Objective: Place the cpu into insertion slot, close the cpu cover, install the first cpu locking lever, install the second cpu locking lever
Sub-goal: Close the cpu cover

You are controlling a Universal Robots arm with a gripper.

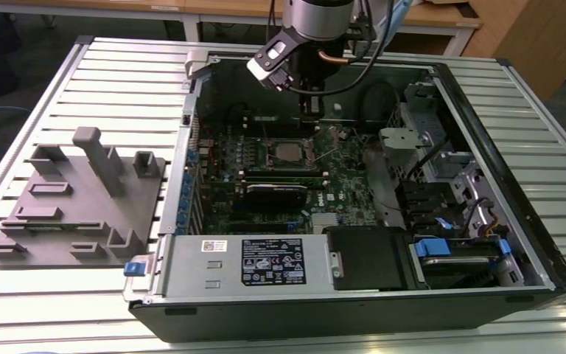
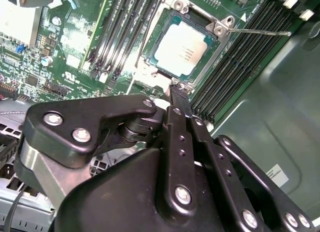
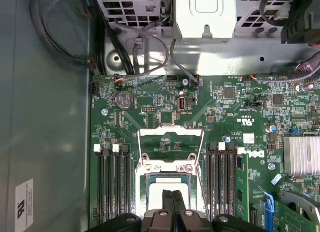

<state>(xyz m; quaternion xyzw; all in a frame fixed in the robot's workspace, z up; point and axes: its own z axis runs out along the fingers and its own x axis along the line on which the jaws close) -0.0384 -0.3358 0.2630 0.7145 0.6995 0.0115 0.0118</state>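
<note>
A: What's in the case (image 1: 362,318)?
B: The green motherboard (image 1: 219,210); the cpu (image 2: 182,49) sits in its insertion slot (image 2: 220,31).
A: And the gripper (image 2: 178,90)?
B: Fingers pressed together, holding nothing, tips at the cpu's edge; contact unclear.
A: Orientation?
B: Flat, silver top up, square with the rim. The cpu cover (image 3: 170,131) seems swung open.

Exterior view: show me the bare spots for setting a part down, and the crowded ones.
Bare: slatted table around the grey fixture, and its strip at the exterior view's right of the case. Crowded: the motherboard, under the gripper.
</note>
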